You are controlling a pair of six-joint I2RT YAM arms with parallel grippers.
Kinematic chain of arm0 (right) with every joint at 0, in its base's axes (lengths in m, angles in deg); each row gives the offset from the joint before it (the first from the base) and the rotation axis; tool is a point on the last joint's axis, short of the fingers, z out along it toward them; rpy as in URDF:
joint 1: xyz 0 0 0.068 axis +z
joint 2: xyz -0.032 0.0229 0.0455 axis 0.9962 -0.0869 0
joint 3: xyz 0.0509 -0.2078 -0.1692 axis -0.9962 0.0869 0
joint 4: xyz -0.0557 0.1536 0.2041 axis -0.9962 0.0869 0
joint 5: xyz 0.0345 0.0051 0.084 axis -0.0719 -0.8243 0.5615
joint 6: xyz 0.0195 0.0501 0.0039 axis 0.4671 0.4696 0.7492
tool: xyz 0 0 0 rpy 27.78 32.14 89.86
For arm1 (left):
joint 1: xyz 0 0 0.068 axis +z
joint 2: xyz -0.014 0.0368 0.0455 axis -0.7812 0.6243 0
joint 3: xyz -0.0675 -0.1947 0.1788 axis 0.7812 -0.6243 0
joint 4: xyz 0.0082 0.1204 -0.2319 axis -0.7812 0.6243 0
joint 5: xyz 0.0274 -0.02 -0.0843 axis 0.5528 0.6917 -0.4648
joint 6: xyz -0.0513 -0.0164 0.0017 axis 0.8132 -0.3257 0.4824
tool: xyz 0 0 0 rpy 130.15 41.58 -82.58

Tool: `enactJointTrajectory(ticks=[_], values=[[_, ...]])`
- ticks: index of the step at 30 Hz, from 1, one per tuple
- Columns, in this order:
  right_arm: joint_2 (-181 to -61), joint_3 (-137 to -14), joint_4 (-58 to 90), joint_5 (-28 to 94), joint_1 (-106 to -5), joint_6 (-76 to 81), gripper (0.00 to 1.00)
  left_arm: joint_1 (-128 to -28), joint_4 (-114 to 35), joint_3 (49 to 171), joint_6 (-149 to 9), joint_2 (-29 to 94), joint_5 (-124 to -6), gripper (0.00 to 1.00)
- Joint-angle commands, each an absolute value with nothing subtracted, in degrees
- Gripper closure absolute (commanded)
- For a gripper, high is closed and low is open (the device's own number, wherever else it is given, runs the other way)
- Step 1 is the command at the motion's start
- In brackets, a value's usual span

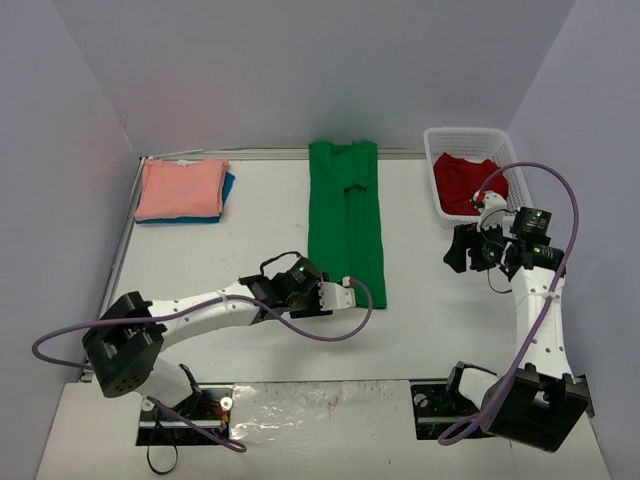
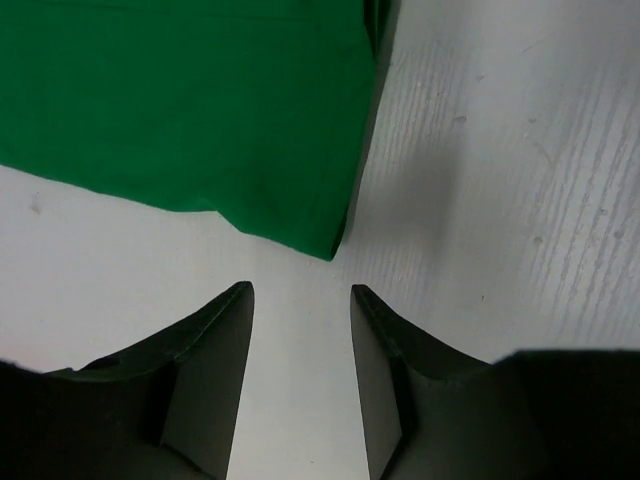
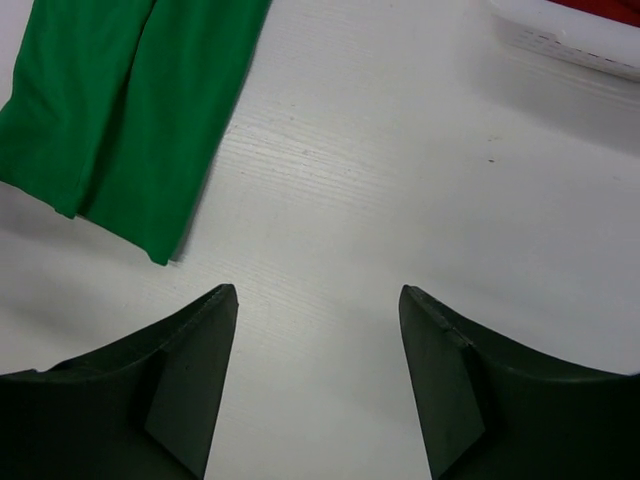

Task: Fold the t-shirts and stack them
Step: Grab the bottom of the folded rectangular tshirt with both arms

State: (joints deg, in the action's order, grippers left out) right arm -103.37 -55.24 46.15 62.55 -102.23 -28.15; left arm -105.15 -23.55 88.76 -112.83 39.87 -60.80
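A bright green t-shirt (image 1: 346, 215) lies folded into a long strip down the middle of the table; it also shows in the left wrist view (image 2: 190, 110) and the right wrist view (image 3: 130, 110). My left gripper (image 1: 345, 293) is open and empty, just short of the strip's near left corner. My right gripper (image 1: 462, 252) is open and empty over bare table to the right of the strip. A salmon-pink shirt (image 1: 180, 188) lies folded on a teal-blue one (image 1: 227, 186) at the back left. A red shirt (image 1: 466, 183) lies in the basket.
A white mesh basket (image 1: 494, 140) stands at the back right, its rim in the right wrist view (image 3: 570, 35). Purple cables loop from both arms. Grey walls close in the table on three sides.
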Motion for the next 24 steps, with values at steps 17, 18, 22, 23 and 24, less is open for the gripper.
enactJointTrajectory(ticks=[17, 18, 22, 23, 24], values=[[-103.5, -54.54, 44.41, 62.74, -103.65, -26.69, 0.37, -106.48, -27.6, 90.8, -111.98, 49.22, -58.13, 0.62], [-103.5, -54.54, 44.41, 62.74, -103.65, -26.69, 0.37, -106.48, -27.51, 91.15, -111.63, 49.83, -57.96, 0.62], [-103.24, -54.54, 44.41, 62.65, -103.65, -26.69, 0.37, -106.48, -26.2, 92.91, -110.84, 52.12, -57.52, 0.64], [-103.23, -54.54, 44.41, 62.56, -103.73, -26.77, 0.36, -106.48, -25.93, 93.26, -110.57, 52.47, -57.52, 0.67], [-103.23, -54.54, 44.41, 62.65, -103.73, -26.69, 0.36, -106.48, -25.93, 93.52, -110.4, 52.91, -57.6, 0.67]])
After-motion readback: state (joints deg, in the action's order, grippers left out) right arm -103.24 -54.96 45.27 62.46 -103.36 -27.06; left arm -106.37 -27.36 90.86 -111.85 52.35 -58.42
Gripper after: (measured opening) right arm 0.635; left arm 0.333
